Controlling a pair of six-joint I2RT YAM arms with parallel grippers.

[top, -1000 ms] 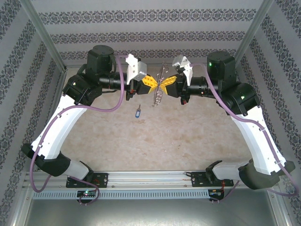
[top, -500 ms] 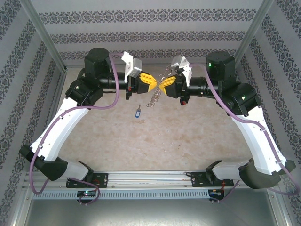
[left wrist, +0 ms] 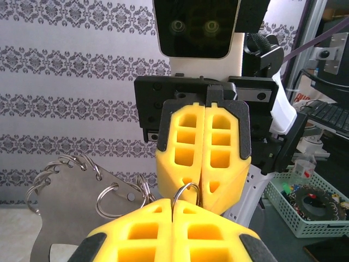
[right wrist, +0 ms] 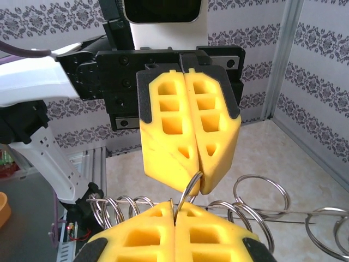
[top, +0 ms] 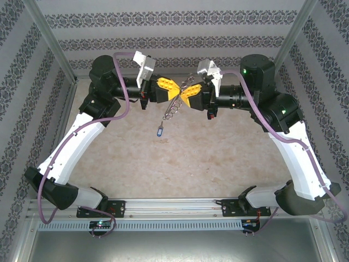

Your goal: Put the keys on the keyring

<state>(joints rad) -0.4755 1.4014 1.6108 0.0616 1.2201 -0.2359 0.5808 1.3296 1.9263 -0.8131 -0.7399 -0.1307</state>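
My left gripper (top: 175, 91) has its yellow fingers (left wrist: 136, 234) pressed tight together, and in its wrist view a small split ring (left wrist: 187, 190) is nipped in the seam at the tips. The right gripper (top: 187, 96) meets it nose to nose above the far half of the table (top: 218, 153). Its fingers (right wrist: 218, 234) are equally closed and bite the same ring from the other side. That ring belongs to the keyring (top: 172, 112), which hangs below the two tips, clear of the table. From the left wrist I see it as a flat grey metal piece with more split rings threaded along its edge; from the right wrist it runs edge-on as a thin line. The blue-headed key (top: 159, 130) lies on the table, nearer my side, apart from the keyring and from both grippers
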